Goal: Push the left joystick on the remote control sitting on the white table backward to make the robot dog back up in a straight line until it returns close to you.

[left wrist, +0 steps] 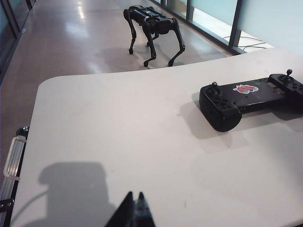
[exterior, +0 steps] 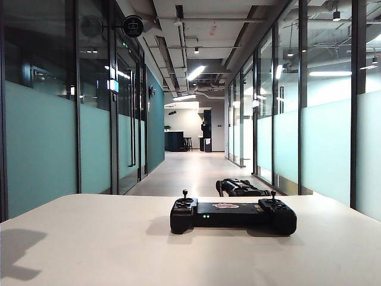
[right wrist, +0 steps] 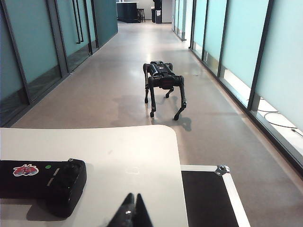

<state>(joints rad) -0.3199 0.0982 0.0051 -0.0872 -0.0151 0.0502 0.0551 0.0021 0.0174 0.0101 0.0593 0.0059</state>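
The small black four-legged robot dog (right wrist: 163, 87) already stands just beyond the broad white tabletop (left wrist: 118, 137) — little seems left; the flat black remote control (exterior: 232, 215) and its thin left joystick (exterior: 184, 195) sit untouched; left hand (left wrist: 134, 208) and right hand (right wrist: 130, 208) hang closed, empty, well apart from it.

In the exterior view the small black four-legged robot dog (exterior: 239, 187) at 12 o'clock from the wide black gamepad-shaped remote control (exterior: 233, 215) shows only its back; the broad white table (exterior: 89, 238) hides its legs. The right wrist view's edge cuts off the controller, leaving out its thin black left joystick (exterior: 184, 194). Both grippers are cropped to dark fingertips.
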